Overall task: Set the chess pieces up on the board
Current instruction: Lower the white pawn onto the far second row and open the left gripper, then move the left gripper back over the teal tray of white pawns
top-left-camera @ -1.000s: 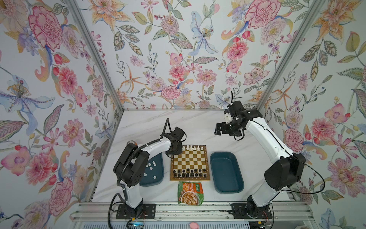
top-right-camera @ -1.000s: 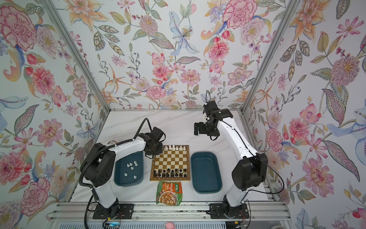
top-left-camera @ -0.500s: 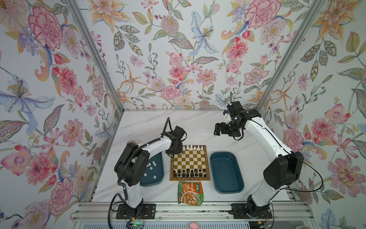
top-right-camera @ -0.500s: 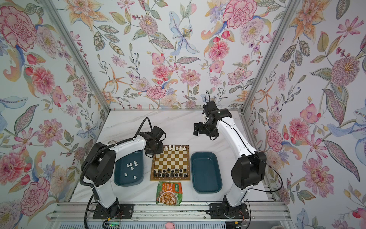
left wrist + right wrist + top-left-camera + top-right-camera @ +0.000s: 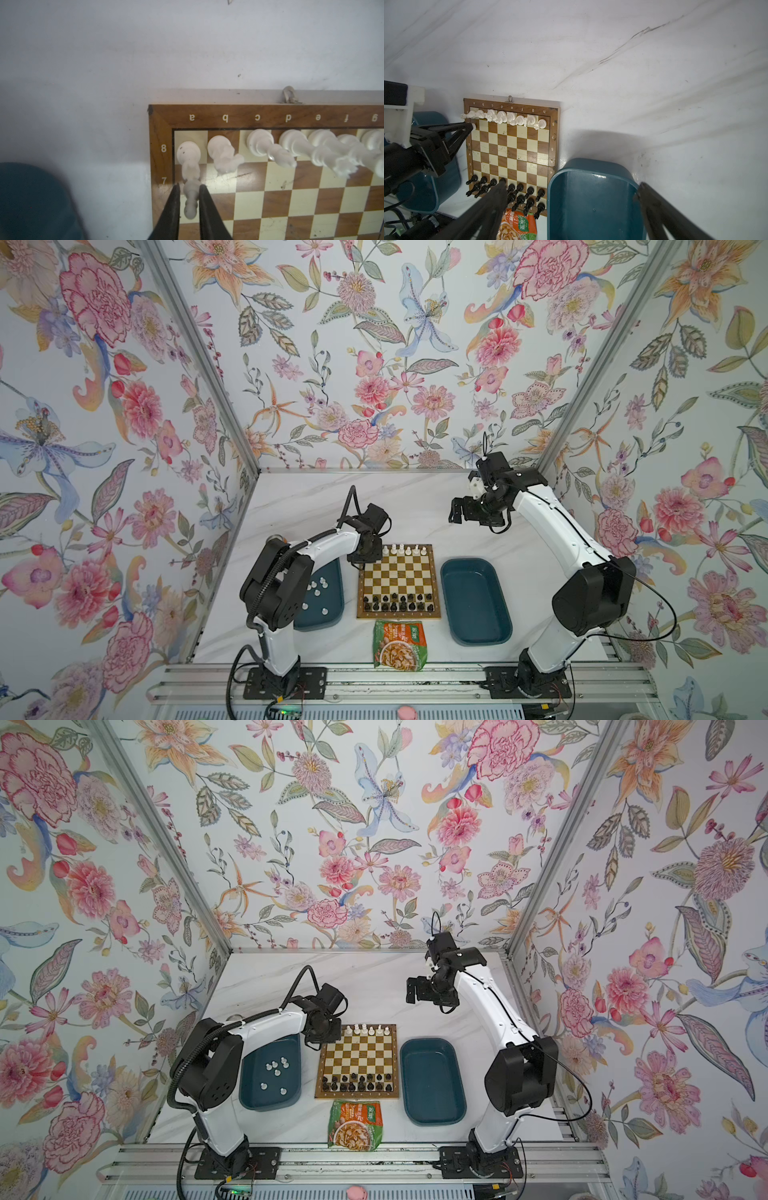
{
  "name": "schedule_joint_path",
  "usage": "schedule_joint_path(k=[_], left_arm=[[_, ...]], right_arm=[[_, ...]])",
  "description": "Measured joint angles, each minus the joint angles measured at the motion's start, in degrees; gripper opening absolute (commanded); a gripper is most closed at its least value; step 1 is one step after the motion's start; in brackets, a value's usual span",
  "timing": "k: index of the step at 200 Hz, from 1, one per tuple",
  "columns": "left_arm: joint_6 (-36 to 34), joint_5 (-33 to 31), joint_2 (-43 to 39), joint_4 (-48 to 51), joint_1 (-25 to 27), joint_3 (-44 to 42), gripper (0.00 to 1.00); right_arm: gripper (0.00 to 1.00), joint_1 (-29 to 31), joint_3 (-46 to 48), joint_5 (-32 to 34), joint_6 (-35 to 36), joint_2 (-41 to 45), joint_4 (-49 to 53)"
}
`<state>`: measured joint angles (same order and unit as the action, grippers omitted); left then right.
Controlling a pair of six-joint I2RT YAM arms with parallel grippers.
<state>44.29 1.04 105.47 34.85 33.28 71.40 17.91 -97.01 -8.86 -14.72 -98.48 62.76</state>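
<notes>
Left pincer (image 5: 188, 185): fingers stood narrow, one on each side of a white pawn (image 5: 191, 197). One finger appeared to touch it, and a sliver of square showed beside the other. Whether I was actually pinching it, I could not tell.

Pawn stood on a7, at the corner of the board (image 5: 160, 133), just beside the white piece on a8. White pieces (image 5: 259, 143) lined rank 8 along the far edge. The rest of rank 7 was bare. Black pieces (image 5: 399, 602) filled the two near rows.

Loose white pawns (image 5: 276, 1068) lay scattered in the left tray (image 5: 270, 1104), just beside the board. Right tray (image 5: 476, 601) sat on the board's other side with nothing in it. Snack packet (image 5: 400, 645) lay at the board's near edge on the table (image 5: 299, 497).

Right pincer (image 5: 571, 185): jaws spread wide, holding nothing, hanging over the table well apart from the board.
</notes>
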Motion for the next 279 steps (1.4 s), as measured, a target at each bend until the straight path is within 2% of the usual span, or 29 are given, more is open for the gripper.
schedule_joint_path(k=[217,279], left_arm=[[-0.1,0.1,1.1,0.0,-0.2,0.7,0.31],[-0.2,0.1,-2.9,1.6,-0.3,2.4,0.32]], right_arm=[[0.99,-0.5,0.4,-0.5,0.0,-0.1,-0.4],[0.99,-0.5,0.4,-1.1,0.0,-0.1,-0.6]])
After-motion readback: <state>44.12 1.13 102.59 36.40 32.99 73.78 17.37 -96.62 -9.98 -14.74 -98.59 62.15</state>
